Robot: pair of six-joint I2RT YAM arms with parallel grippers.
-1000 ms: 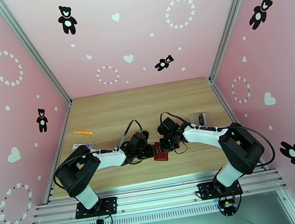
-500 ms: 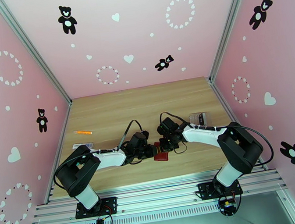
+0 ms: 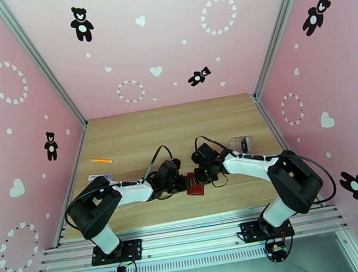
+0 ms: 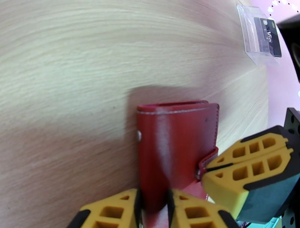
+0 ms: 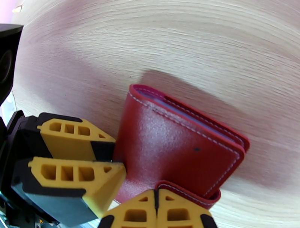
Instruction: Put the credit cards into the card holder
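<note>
My right arm had swung its elbow a little outward since a second before, while the closed card holder stayed put near the front middle of the table. My left gripper clamped the holder's left edge, and my right gripper was closed tight, tips against its snap tab. Farther back to the right, a dark credit card lay in a clear case.

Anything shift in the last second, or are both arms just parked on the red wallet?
Only the right arm's elbow drifted slightly rightward and toward the near edge; nothing was grasped or released. The left end effector stays clamped on the dark-red leather-like card holder, the right end effector stays shut at its snap tab, and the holder has not moved.
</note>
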